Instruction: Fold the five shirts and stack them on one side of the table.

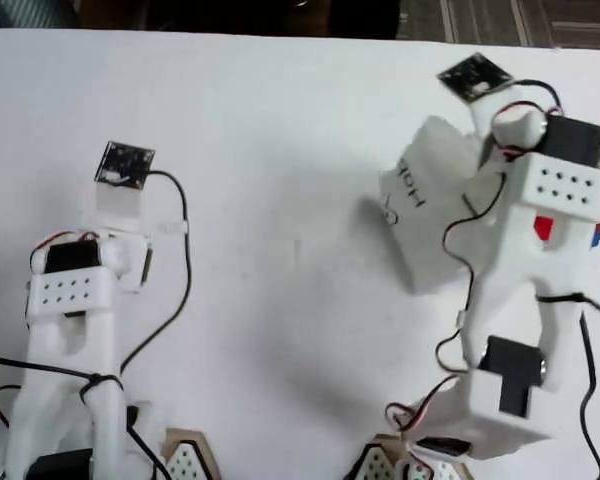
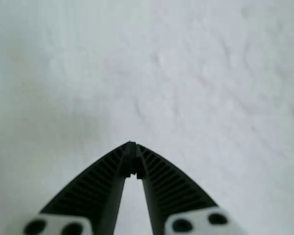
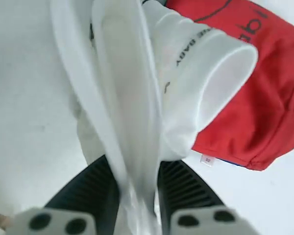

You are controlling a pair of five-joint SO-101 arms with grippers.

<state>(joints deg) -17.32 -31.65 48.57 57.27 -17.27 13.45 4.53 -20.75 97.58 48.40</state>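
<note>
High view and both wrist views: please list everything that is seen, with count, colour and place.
white shirt: one, white with dark print, hanging from the right tool above the red shirt
red shirt: one, red, lying on the table under the right arm
blue cloth: one small strip, blue, beside the red shirt; cannot tell what it is
table: one, white, under everything
left tool: one, black fingers, shut and empty, over bare table
right tool: one, black fingers, shut on the white shirt
</note>
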